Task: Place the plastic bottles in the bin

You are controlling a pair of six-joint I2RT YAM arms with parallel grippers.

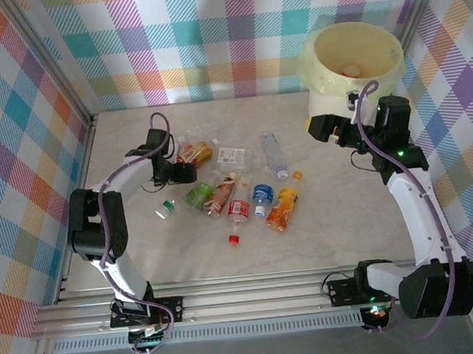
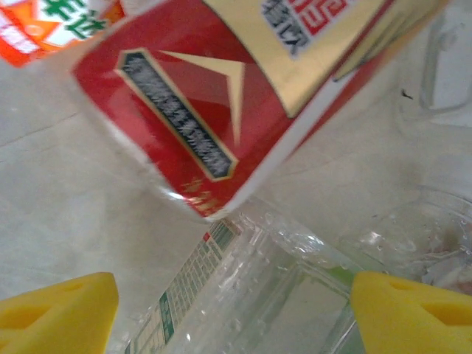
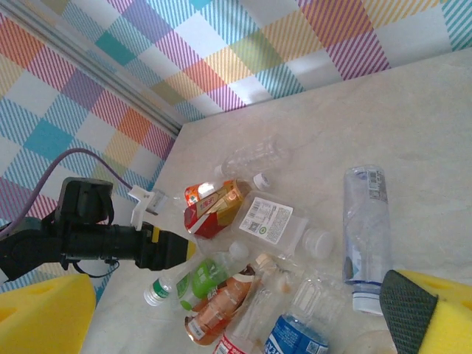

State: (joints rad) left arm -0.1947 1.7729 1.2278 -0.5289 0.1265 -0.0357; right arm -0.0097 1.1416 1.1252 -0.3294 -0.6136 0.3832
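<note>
Left gripper: my left gripper [image 2: 234, 317] stands wide open, its yellow fingertips [image 2: 63, 313] at the two lower corners of the wrist view, clamped on nothing.
Nearest bottle: a crushed clear plastic bottle with a green-and-white printed label [image 2: 221, 295] lies between those tips. I cannot tell whether either tip touches it.
Red bottle: a clear bottle with a red-and-gold label [image 2: 192, 96] lies just beyond, tilted across the wrist view. In the top view it sits just beside this gripper, at the far left of the cluster.
Right gripper: my right gripper [image 3: 236, 310] is also spread wide, its yellow pads [image 3: 44, 317] at the lower corners, holding nothing. From above, I see it just in front of the bin's near wall, well apart from the bottles.
Bin: the large round cream-yellow plastic bucket [image 1: 321, 87] stands at the far right corner. A small pale item lies inside it that I cannot identify.
Bottle cluster: the small clear plastic bottles [image 1: 238, 210] lie loosely grouped mid-table on the pale marbled tabletop [image 1: 347, 209], between the two arms. Their labels are green, brown, red, blue and orange.
Red cap: a small red cap [image 1: 234, 239] sits on the red-labelled bottle's neck, near the cluster's front edge.
</note>
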